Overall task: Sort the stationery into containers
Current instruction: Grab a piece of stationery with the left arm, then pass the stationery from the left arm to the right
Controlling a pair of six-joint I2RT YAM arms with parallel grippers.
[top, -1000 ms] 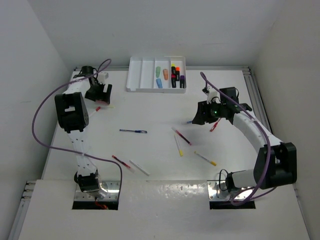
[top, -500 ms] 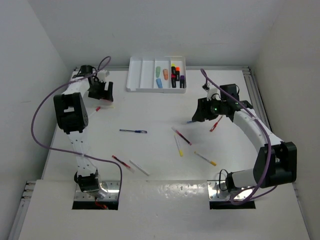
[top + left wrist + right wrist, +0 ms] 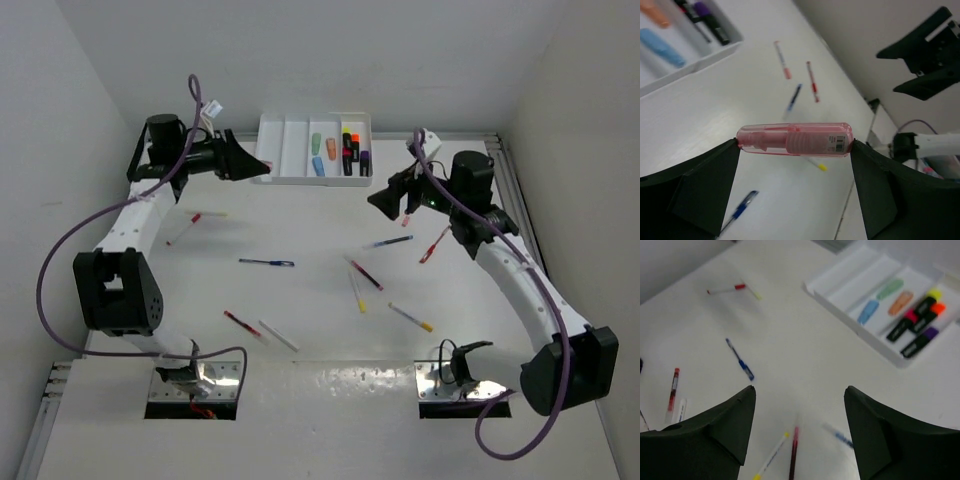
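Pink translucent highlighter (image 3: 790, 140) | barcode label (image 3: 839, 145) | clamped crosswise in left pincer (image 3: 795, 144)

A white table (image 3: 300, 215) is seen carrying a white four-compartment tray (image 3: 272, 150) at its far edge, with thin pens scattered elsewhere. A red-and-white pen (image 3: 184, 228) is laid near the left edge, a blue pen (image 3: 267, 262) near the middle, and a short red pen (image 3: 241, 323) just beside a white pen (image 3: 279, 335) toward the front. Right of centre, a dark red pen (image 3: 364, 273), a yellow-tipped pen (image 3: 357, 292), a second yellow-tipped pen (image 3: 411, 318), a second blue pen (image 3: 388, 242) and a bright red pen (image 3: 432, 245) are spread.
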